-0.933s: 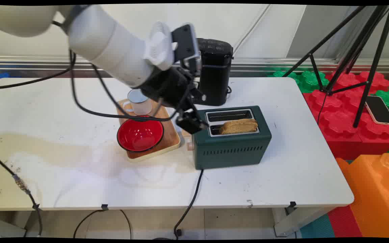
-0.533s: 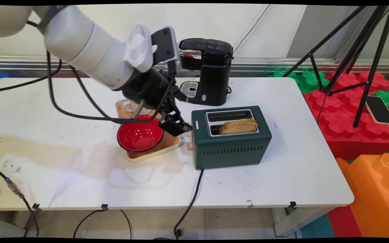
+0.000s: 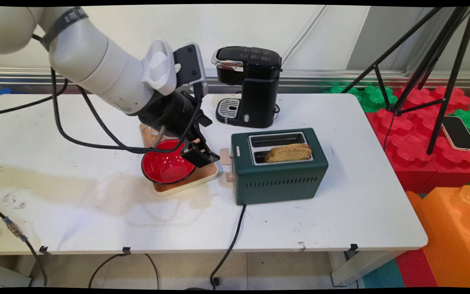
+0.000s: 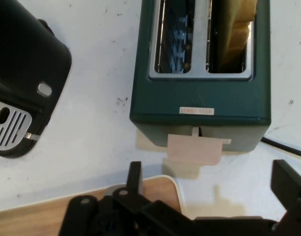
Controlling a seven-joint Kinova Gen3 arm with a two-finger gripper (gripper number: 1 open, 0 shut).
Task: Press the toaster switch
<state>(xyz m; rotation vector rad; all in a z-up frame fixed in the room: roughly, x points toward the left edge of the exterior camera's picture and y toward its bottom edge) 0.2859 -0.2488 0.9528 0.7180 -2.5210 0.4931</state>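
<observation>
Hand view shows the black gripper (image 4: 209, 196), fingers spread and seemingly holding nothing, hanging above the wooden tray (image 3: 208, 173), facing the green toaster's (image 3: 280, 179) lever (image 4: 195, 149); bread slice (image 3: 289, 152) sits in the near slot, toward the table's right edge.

Bright even light, soft shadows, sharp focus

we see the gripper (image 3: 203, 154) has pulled back left, away from the toaster (image 3: 279, 165), now over the red bowl's (image 3: 165, 165) right edge.
</observation>
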